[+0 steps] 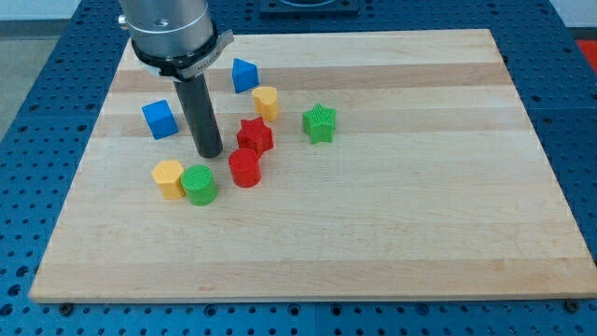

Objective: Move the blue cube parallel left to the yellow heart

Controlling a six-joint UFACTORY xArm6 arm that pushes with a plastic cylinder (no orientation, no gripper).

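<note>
The blue cube [159,119] sits nearest the view's left edge of the wooden board [392,215], a solid bright-blue block with a lighter top face and darker sides, turned slightly so one corner faces the view's bottom; it stands alone, touching nothing. Below it and a little to the right is a yellow block [169,178], roughly hexagonal, and pressed against that block's right side is a green cylinder [200,185]. My tip [210,154] rests on the board just right of the blue cube and just above the green cylinder, apart from both, with the dark rod rising to the grey mount at the view's top. There is no claw here, only this rod, so nothing is spread, pressed together or pinching. Right of my tip lies a red cylinder [244,169], and directly above it, touching or nearly so, a red star [255,136]. Toward the view's top a second blue block [244,75], wedge-like in shape, sits near the board's far edge. Just below and right of it is the yellow heart [266,101], close above the red star. Farthest right of the group is a green star [319,122], set apart from the others. The blue cube lies left of the yellow heart but lower in the view.
</note>
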